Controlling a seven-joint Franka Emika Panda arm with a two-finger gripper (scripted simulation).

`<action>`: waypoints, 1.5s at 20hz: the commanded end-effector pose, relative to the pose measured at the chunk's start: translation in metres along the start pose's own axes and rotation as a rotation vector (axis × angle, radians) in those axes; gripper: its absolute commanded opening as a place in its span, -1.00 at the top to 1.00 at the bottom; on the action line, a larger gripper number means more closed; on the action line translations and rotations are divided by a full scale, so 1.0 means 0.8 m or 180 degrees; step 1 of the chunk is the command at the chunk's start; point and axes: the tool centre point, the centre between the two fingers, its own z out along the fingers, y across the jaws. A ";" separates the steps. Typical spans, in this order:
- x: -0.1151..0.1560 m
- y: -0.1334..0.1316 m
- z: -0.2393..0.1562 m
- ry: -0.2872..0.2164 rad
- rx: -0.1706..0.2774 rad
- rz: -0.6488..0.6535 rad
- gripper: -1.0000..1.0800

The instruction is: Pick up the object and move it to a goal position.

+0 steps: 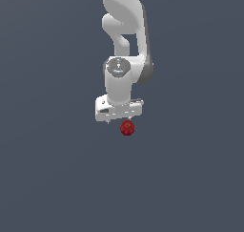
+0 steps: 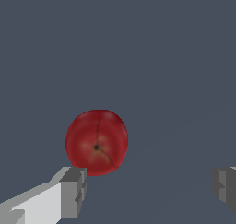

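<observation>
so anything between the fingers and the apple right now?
Nothing. In the wrist view the apple sits on bare grey surface just ahead of the open fingers, close to one, and not yet between them.

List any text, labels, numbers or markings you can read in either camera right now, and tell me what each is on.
None: no readable text in either view.
The red apple-like object shows only a dark stem dimple and streaks, no label.
The white arm and the pincer carry no lettering or numbers.
The grey floor is plain.

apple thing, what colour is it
Dark red apple with a yellowish patch; clearest in the wrist view.
</observation>
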 end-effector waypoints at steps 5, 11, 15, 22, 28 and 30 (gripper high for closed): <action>0.004 -0.040 0.024 0.0068 0.0017 -0.0486 -0.92; 0.004 -0.055 0.032 0.0095 0.0026 -0.0659 -0.92; 0.004 -0.054 0.033 0.0090 0.0026 -0.0642 -0.92; 0.004 -0.055 0.066 0.0093 0.0026 -0.0654 -0.92; 0.005 -0.056 0.092 0.0095 0.0026 -0.0662 -0.92; 0.006 -0.056 0.095 0.0095 0.0026 -0.0662 -0.92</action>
